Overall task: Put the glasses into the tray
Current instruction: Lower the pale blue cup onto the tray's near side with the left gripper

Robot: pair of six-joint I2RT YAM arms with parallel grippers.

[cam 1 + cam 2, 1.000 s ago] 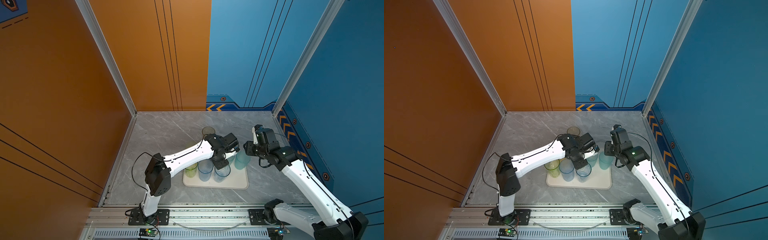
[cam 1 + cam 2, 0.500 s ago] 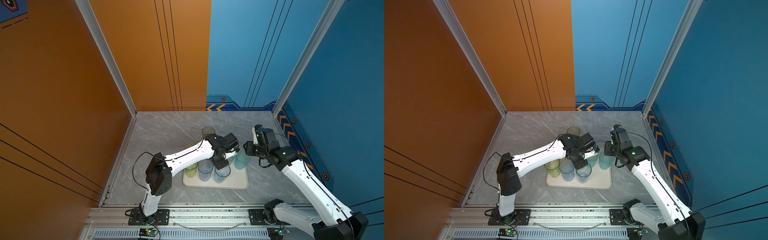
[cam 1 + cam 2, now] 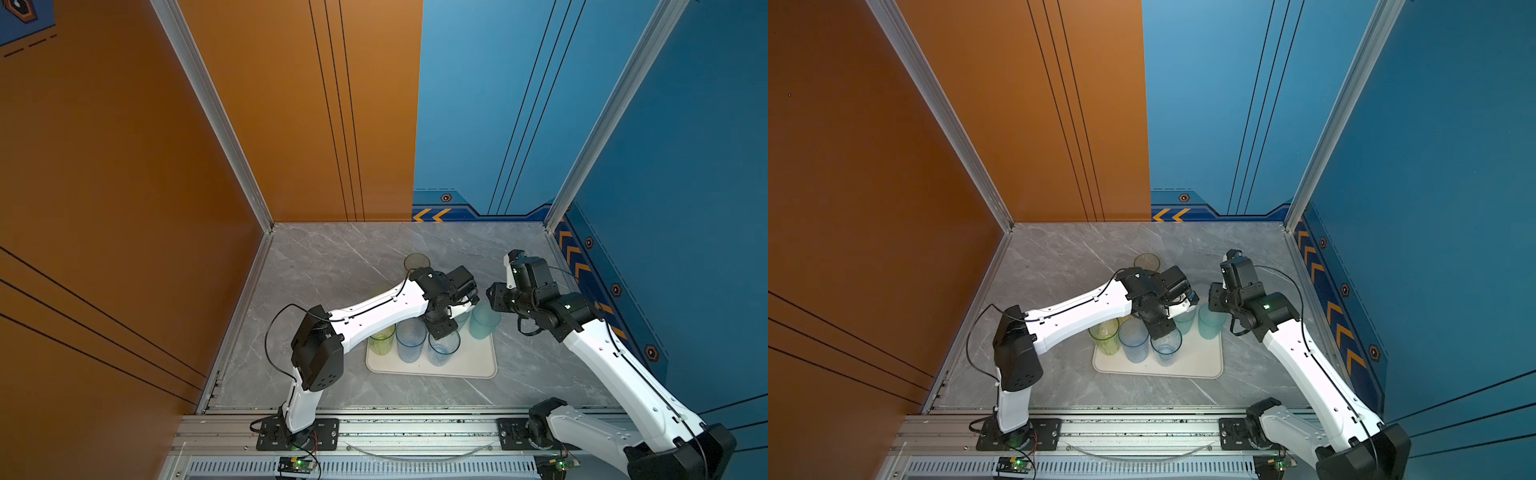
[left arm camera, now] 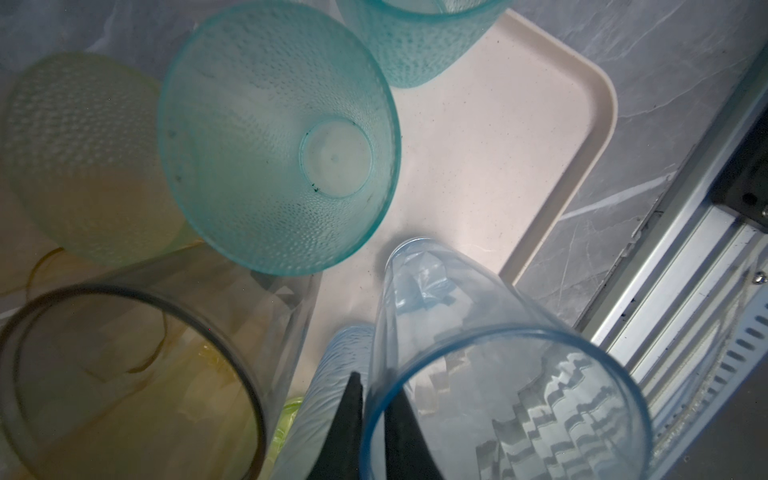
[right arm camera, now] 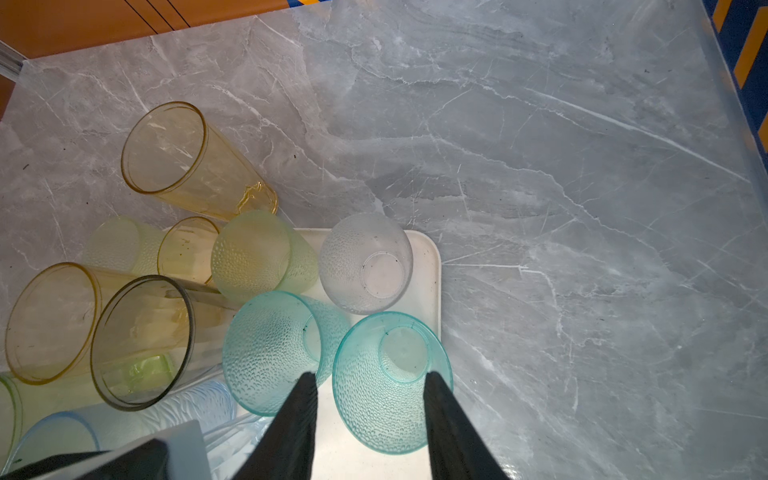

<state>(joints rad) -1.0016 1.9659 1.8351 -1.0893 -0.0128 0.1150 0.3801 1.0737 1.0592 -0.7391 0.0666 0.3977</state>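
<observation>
The cream tray (image 3: 478,368) (image 3: 1204,361) lies on the marble floor with several glasses standing in it. My left gripper (image 4: 374,390) (image 3: 444,334) points down, its fingers pinching the rim of a tall blue glass (image 4: 498,395) (image 3: 444,347) that stands in the tray. My right gripper (image 5: 370,380) (image 3: 491,296) hovers open over a dimpled teal glass (image 5: 382,395) (image 3: 484,320) at the middle of the tray's right side, with a finger on each side and a gap beside one. A second teal glass (image 4: 274,137) (image 5: 270,353) stands next to it.
Also in the tray are a ribbed blue glass (image 3: 410,340), a green glass (image 3: 382,338), a smoky glass (image 5: 141,340), yellow glasses (image 5: 257,253) and a clear one (image 5: 365,266). An amber glass (image 3: 417,262) (image 5: 187,162) stands on the floor behind the tray. Walls enclose three sides.
</observation>
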